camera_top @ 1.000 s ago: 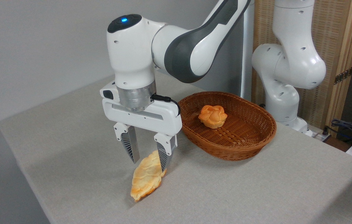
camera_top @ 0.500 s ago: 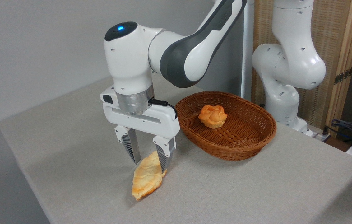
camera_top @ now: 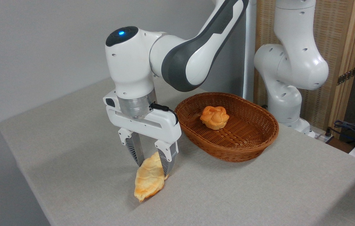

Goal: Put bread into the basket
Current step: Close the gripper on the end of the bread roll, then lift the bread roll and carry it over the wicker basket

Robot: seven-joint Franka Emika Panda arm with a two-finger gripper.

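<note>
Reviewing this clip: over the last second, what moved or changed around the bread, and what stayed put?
The gripper came down a little and its jaws stayed open around the upper end of the bread, now touching or nearly touching it. The bread barely shifted and still rests on the table. The basket and the round bun inside it stayed where they were.

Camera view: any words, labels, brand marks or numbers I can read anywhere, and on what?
None can be read.
Robot arm: no legible marking, only a blue light on top.
Gripper, bread, basket, bun: no text.
</note>
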